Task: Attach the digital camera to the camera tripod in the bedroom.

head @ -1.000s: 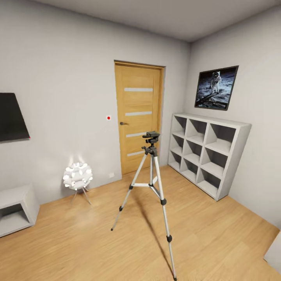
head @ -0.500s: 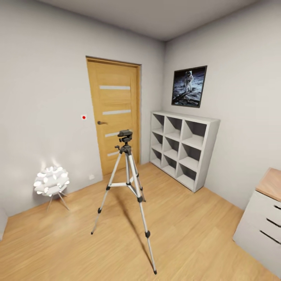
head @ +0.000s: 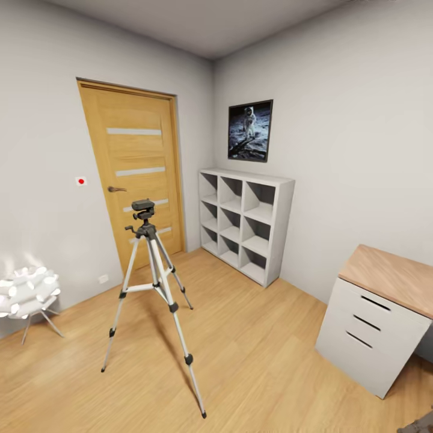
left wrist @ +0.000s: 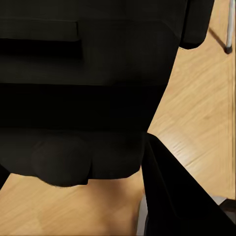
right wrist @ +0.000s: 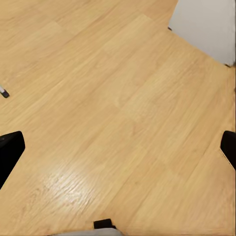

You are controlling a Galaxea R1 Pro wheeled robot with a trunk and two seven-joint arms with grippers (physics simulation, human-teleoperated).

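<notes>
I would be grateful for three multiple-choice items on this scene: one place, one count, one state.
1. The camera tripod stands: A) before the door; B) on the drawer unit; C) inside the shelving.
2. The drawer unit's handle slots: A) one; B) three; C) five.
3. The right claw is: A) shut on a leg; B) shut, empty; C) open.
Answers: 1 A, its feet rest on the floor near the door; 2 B, three dark slots mark its front; 3 C, its fingertips sit far apart.
</notes>
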